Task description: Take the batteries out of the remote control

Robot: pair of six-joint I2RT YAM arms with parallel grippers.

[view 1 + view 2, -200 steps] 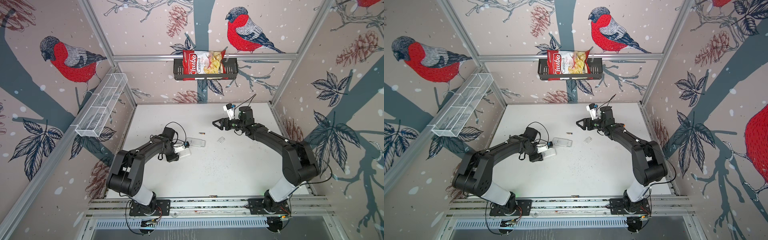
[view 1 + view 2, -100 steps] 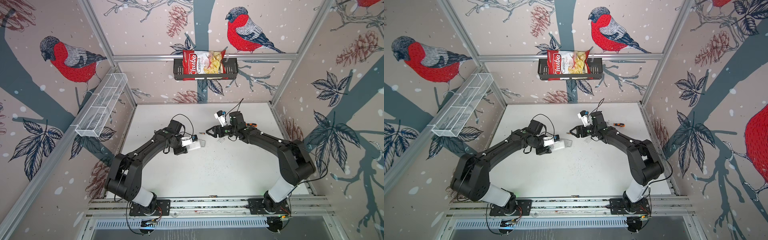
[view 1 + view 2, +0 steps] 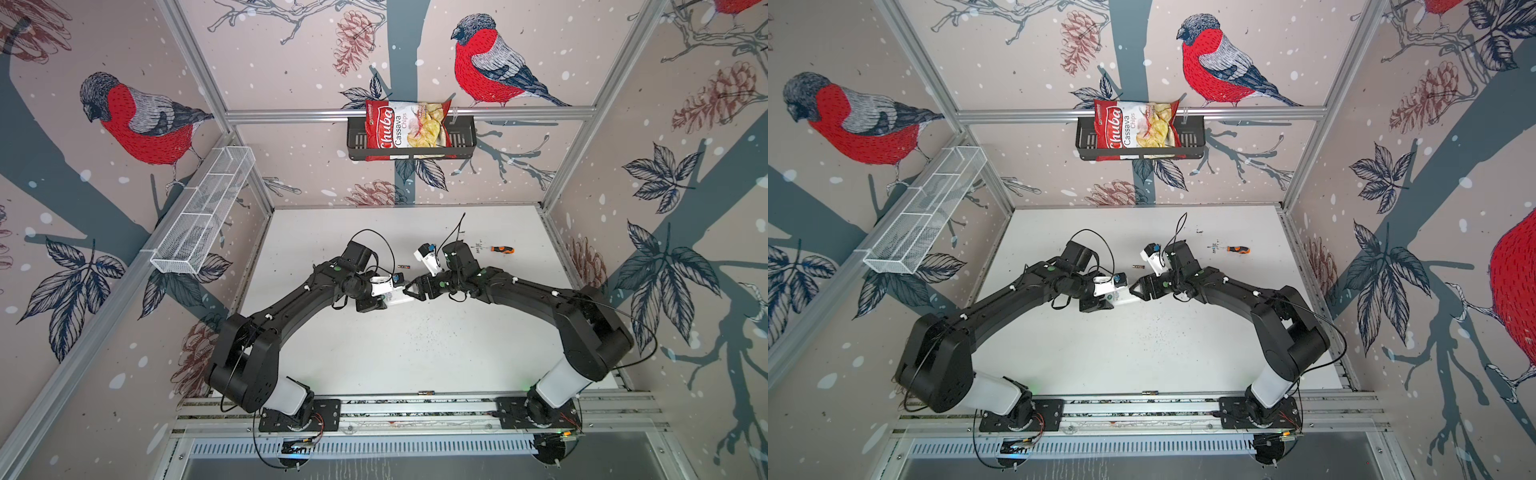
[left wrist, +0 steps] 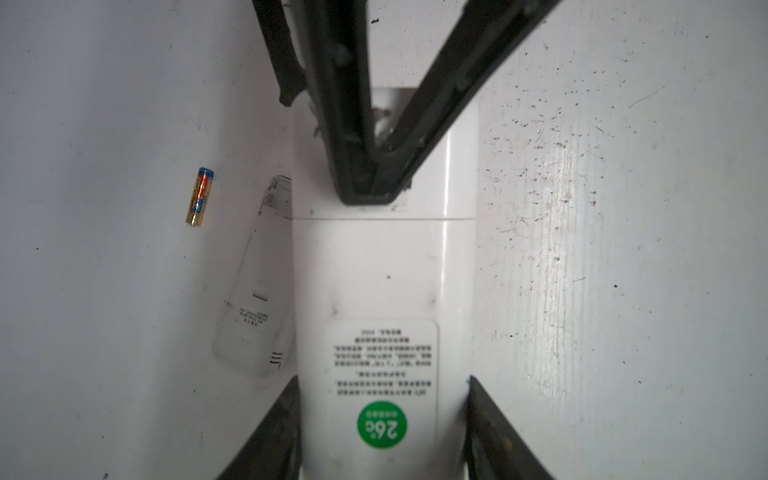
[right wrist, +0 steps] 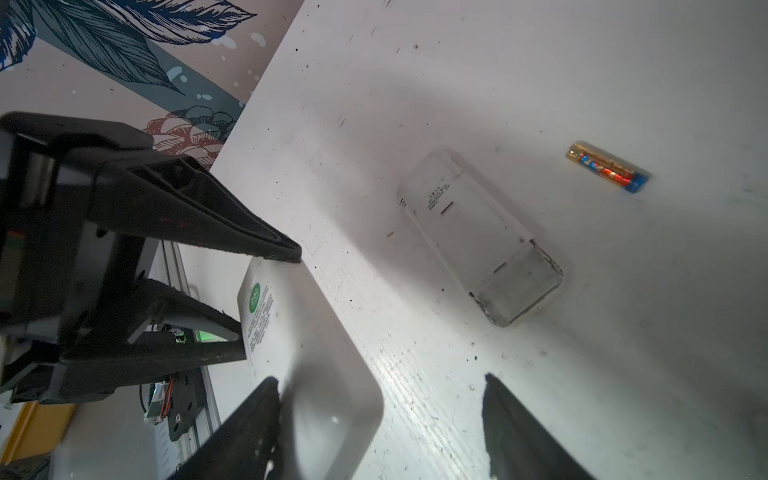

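While the left jaws are gripping the white remote control (image 4: 382, 270) by its sides, the right jaws are standing open around its far end. One battery (image 4: 200, 195) is lying on the bench (image 4: 623, 291) beside a translucent cover (image 4: 253, 299). A second battery (image 3: 426, 392) is resting at the bench's front edge.
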